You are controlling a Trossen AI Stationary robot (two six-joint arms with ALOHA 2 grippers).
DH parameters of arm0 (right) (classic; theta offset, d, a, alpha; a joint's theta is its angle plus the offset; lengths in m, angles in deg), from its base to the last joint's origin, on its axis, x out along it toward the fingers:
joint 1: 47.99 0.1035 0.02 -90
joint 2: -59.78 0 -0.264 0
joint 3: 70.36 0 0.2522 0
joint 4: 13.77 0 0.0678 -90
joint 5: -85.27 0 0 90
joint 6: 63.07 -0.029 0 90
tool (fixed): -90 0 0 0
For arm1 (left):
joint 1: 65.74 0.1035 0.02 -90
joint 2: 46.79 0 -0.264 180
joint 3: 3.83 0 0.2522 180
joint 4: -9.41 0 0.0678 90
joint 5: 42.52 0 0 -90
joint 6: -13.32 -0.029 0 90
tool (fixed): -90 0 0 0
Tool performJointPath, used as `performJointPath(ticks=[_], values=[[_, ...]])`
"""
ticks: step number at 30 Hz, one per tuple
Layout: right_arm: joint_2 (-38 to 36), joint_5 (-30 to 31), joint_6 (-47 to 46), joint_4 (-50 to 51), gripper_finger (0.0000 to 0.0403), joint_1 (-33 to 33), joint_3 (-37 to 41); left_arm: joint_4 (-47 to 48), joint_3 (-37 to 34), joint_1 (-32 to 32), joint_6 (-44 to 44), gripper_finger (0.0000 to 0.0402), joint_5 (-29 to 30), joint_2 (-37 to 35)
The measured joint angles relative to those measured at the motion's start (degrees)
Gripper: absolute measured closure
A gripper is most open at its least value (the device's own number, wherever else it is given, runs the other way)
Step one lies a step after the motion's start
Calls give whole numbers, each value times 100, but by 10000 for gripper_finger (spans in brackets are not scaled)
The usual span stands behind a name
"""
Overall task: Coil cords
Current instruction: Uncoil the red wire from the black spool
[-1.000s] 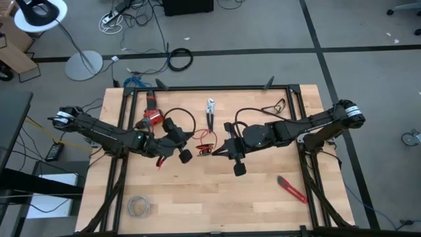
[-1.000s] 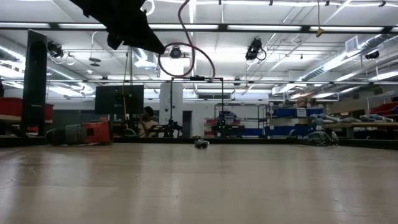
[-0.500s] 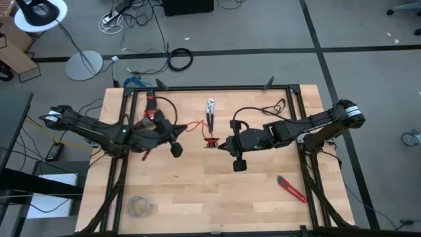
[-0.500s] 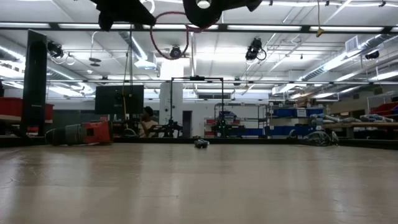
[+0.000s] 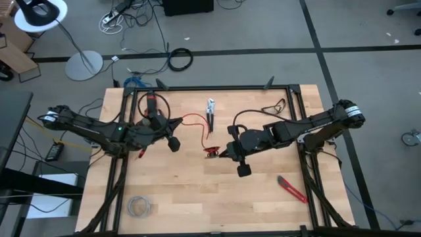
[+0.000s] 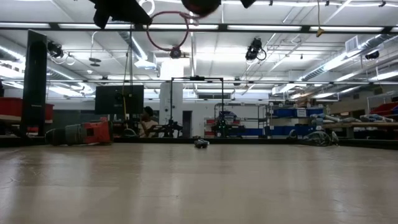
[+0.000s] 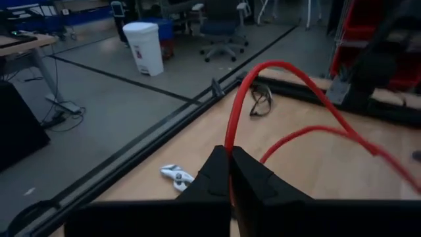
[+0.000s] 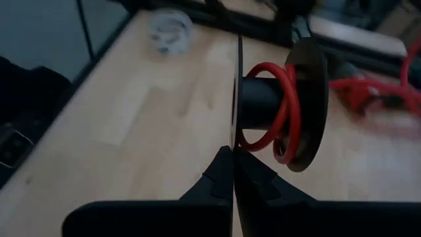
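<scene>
Left gripper clamps red wire; right gripper clamps its spool. Wire spans left-right mid-frame; bare table below.

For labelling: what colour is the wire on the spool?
Bright red wire; right wrist view shows it best.

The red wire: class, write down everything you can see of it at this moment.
The red wire is thin, bright and flexible, with a smooth plastic-looking coat. It is pinched partway along in the shut left gripper, from which it arches up and across above the wooden table. One end is wound in a few loose turns round a dark spool, whose thin flange the shut right gripper holds edge-on. Between the two arms it hangs as a slack curve.
</scene>
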Motion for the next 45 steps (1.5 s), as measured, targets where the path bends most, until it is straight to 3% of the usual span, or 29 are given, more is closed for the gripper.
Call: performJointPath(ticks=[6, 16, 29, 45], values=[[0, -388, 423, -788, 403, 138, 0, 395, -1, 2, 452, 399, -12, 304], [0, -306, 775, -1367, 403, 143, 0, 444, -2, -2, 937, 399, -291, 917], [0, 498, 1125, -1629, 403, 143, 0, 119, -2, -5, 1090, 399, -712, 1505], [0, 1354, 1177, -1282, 403, 125, 0, 37, -9, -90, 1273, 399, -955, 1720]])
